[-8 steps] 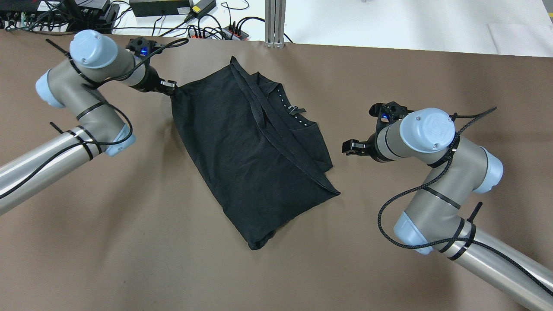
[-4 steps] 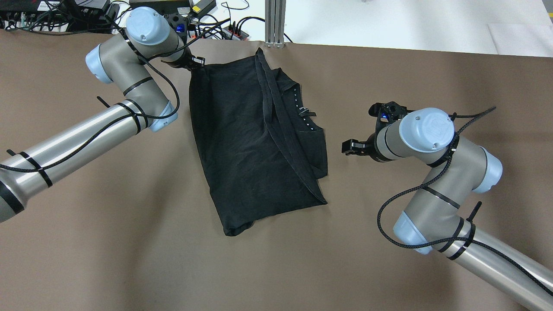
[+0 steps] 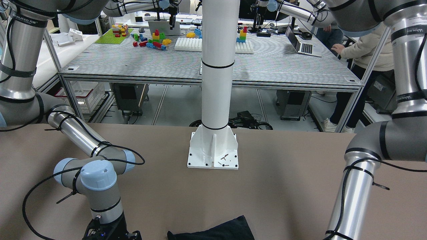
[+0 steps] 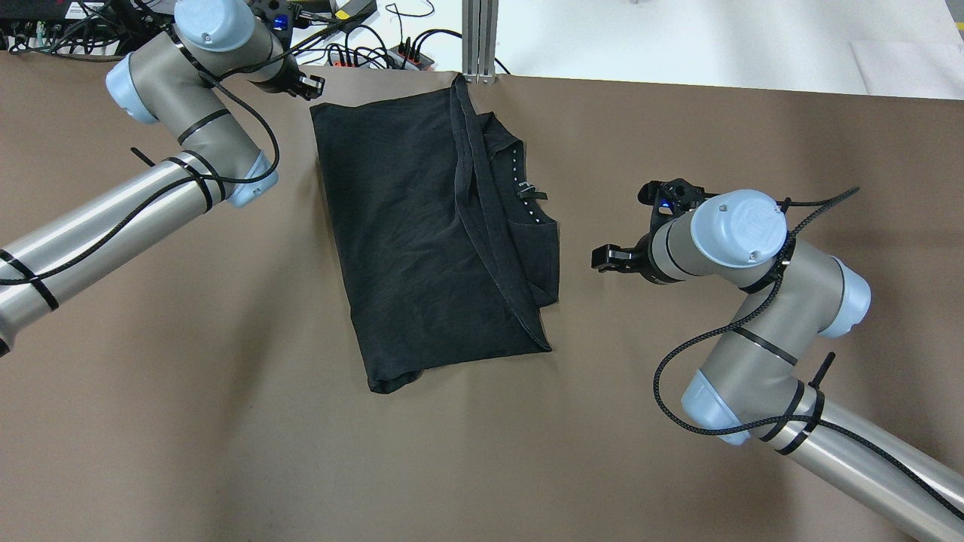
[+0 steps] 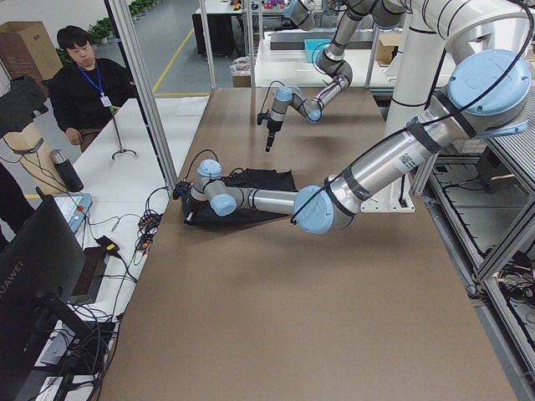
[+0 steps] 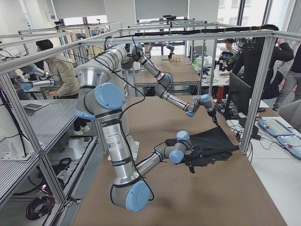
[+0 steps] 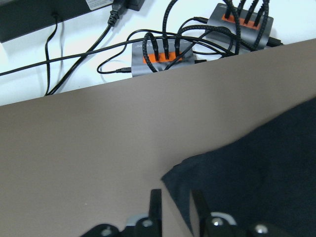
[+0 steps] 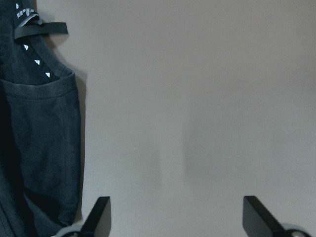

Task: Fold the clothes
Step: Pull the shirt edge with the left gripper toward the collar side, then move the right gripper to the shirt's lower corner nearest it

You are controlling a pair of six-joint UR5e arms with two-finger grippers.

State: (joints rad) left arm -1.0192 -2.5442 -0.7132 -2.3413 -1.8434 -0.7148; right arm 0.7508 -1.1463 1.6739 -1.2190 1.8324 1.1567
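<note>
The black clothes [image 4: 422, 226] lie flat on the brown table, folded lengthwise, with a hem strip and a studded neckline on top. They also show in the front-facing view [image 3: 213, 231] and the left wrist view [image 7: 256, 163]. My left gripper [image 4: 312, 84] is narrowly open at the far left corner of the clothes. In the left wrist view [image 7: 175, 195] that corner lies loose on the table, below and beyond its fingers. My right gripper [image 4: 602, 260] is wide open and empty, a short way right of the clothes. In the right wrist view [image 8: 177, 222] it hovers over bare table.
A white pillar [image 3: 217, 83] stands on its base at the robot's side. Cables and power strips [image 7: 158, 54] lie just past the table's far edge [image 4: 678, 79], next to an aluminium post [image 4: 479, 38]. People stand beyond the table in the side views.
My left gripper pulled the clothes' corner toward the far edge, straightening them, then let go and drew back a little. The right arm barely moved.
</note>
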